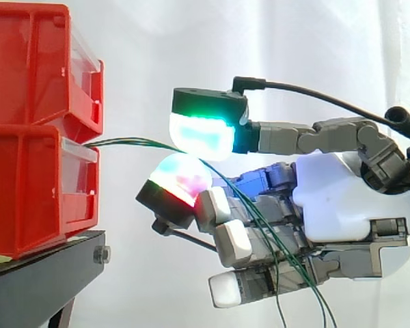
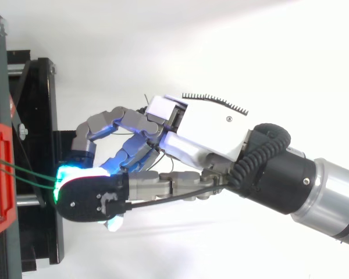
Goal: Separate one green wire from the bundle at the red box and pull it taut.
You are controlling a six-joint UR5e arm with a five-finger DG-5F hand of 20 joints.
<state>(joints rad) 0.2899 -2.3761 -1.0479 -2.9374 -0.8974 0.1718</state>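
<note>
White-and-grey robot hand, centre right, pinches thin green wires between two glowing pads. From the pinch the strands run almost level left to the stacked red plastic bins; behind it they trail down across the fingers to the bottom edge.

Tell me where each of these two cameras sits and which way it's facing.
Side view: beside the work at about its height, looking level across at the red bins on the black stand; the hand enters from the right, pinching green wires.
Top view: overhead, looking down on the same spot; the hand and arm come in from the lower right.
Shared: hand, red bins, black stand, green wires.
</note>
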